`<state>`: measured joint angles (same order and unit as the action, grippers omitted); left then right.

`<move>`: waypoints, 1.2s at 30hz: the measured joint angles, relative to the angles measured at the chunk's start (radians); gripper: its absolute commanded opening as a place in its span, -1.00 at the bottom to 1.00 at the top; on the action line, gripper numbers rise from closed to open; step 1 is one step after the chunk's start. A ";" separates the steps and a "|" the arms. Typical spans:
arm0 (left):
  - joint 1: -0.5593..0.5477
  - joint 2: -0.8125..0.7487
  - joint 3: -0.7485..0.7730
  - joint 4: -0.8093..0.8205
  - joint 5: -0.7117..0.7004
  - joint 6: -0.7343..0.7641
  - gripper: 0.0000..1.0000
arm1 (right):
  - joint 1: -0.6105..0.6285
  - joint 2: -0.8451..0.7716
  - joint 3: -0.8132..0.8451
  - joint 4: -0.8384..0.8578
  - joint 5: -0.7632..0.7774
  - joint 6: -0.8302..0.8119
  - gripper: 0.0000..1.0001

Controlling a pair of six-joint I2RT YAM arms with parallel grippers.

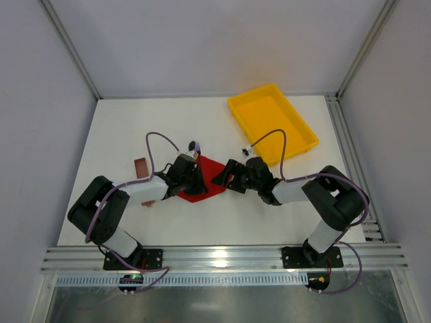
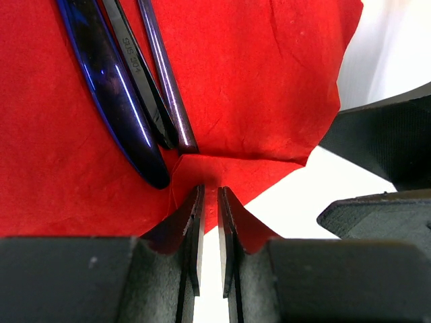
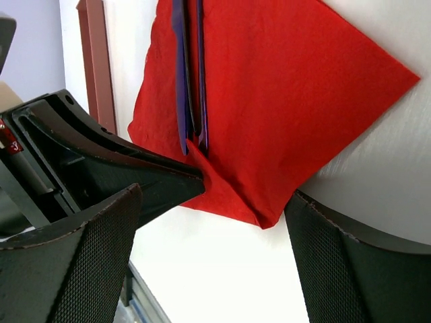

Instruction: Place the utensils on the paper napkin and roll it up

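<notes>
pressing on the napkin (image 2: pixel 256 81) corner with the left gripper (image 2: pixel 210 229), beside the utensils (image 2: pixel 135 87). flanking it with the right gripper (image 3: pixel 214 202), released.

Robot lab test cell, I'd say: slotted aluminium rail (image 1: pixel 222 259) along the flat white tabletop's (image 1: pixel 202 229) near edge, plain pale wall panels (image 1: pixel 202 40) behind it.

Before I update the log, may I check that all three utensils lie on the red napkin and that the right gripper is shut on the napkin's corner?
Not quite. The right gripper is open: the right wrist view shows its fingers spread wide, with the paper napkin corner lying between them unclamped. All three utensils do lie on the napkin.
</notes>
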<state>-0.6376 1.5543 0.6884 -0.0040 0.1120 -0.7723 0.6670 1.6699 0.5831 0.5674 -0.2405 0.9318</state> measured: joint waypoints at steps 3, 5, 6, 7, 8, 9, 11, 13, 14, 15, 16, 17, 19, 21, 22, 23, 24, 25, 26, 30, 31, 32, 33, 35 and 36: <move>0.000 0.000 0.000 0.000 0.000 -0.002 -0.65 | 0.001 0.003 -0.018 0.047 0.000 -0.052 0.70; 0.000 0.000 0.000 0.000 -0.001 -0.002 -0.65 | 0.001 0.004 -0.025 0.066 -0.002 -0.108 0.65; 0.000 0.000 0.000 0.000 -0.001 -0.002 -0.65 | 0.001 0.005 -0.025 0.069 -0.003 -0.128 0.59; 0.000 0.000 0.000 0.000 -0.001 -0.002 -0.65 | 0.001 0.005 -0.025 0.075 -0.006 -0.155 0.57; 0.000 0.000 0.000 0.000 -0.002 -0.002 -0.65 | 0.001 0.006 -0.025 0.079 -0.009 -0.185 0.53; 0.000 0.000 0.000 0.000 -0.002 -0.002 -0.65 | 0.002 0.006 -0.025 0.080 -0.013 -0.206 0.46; 0.000 0.000 0.000 0.000 -0.002 -0.002 -0.65 | 0.002 0.006 -0.025 0.089 -0.022 -0.251 0.43; 0.000 0.000 0.000 0.000 -0.002 -0.002 -0.65 | 0.002 0.010 -0.025 0.101 -0.029 -0.280 0.42; 0.000 0.000 0.000 0.000 -0.003 -0.002 -0.64 | 0.002 0.013 -0.025 0.112 -0.033 -0.293 0.42; 0.000 0.000 0.000 0.000 -0.003 -0.002 -0.65 | 0.002 0.018 -0.025 0.117 -0.036 -0.301 0.44; 0.000 0.000 0.000 0.000 -0.003 -0.002 -0.65 | 0.003 0.021 -0.026 0.124 -0.037 -0.307 0.49; 0.000 0.000 0.000 0.000 -0.002 -0.002 -0.65 | 0.003 0.024 -0.028 0.130 -0.037 -0.311 0.55; 0.000 0.000 0.000 0.000 -0.002 -0.002 -0.65 | 0.006 0.025 -0.036 0.145 -0.039 -0.323 0.63; 0.000 0.000 0.000 0.000 -0.002 -0.002 -0.65 | 0.008 0.025 -0.043 0.152 -0.039 -0.338 0.64; 0.000 0.000 0.000 0.000 -0.002 -0.002 -0.65 | 0.011 0.025 -0.044 0.154 -0.039 -0.345 0.64; 0.000 0.000 0.000 0.000 -0.002 -0.002 -0.65 | 0.013 0.025 -0.045 0.161 -0.038 -0.353 0.64; 0.000 0.000 0.000 0.000 -0.002 -0.002 -0.65 | 0.018 0.025 -0.047 0.169 -0.035 -0.360 0.66; 0.000 0.000 0.000 0.000 -0.002 -0.002 -0.65 | 0.021 0.025 -0.050 0.176 -0.034 -0.364 0.66; 0.000 0.000 0.000 0.000 -0.002 -0.002 -0.65 | 0.024 0.025 -0.056 0.190 -0.032 -0.367 0.66; 0.000 0.000 0.000 0.000 -0.002 -0.002 -0.65 | 0.027 0.025 -0.078 0.235 -0.031 -0.367 0.67; 0.000 0.000 0.000 0.000 -0.002 -0.002 -0.65 | 0.027 0.025 -0.078 0.244 -0.031 -0.361 0.67; 0.000 0.000 0.000 0.000 -0.002 -0.002 -0.65 | 0.027 0.025 -0.078 0.259 -0.032 -0.349 0.67; 0.000 0.000 0.000 0.000 -0.003 -0.002 -0.65 | 0.027 0.025 -0.078 0.273 -0.032 -0.338 0.67; 0.000 0.000 0.000 0.000 -0.002 -0.003 -0.65 | 0.027 0.026 -0.078 0.310 -0.033 -0.303 0.67; 0.000 0.000 0.000 0.000 -0.002 -0.003 -0.65 | 0.027 0.031 -0.078 0.333 -0.033 -0.287 0.67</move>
<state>-0.6376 1.5547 0.6884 -0.0040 0.1097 -0.7750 0.6937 1.7004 0.5049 0.9001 -0.2737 0.6449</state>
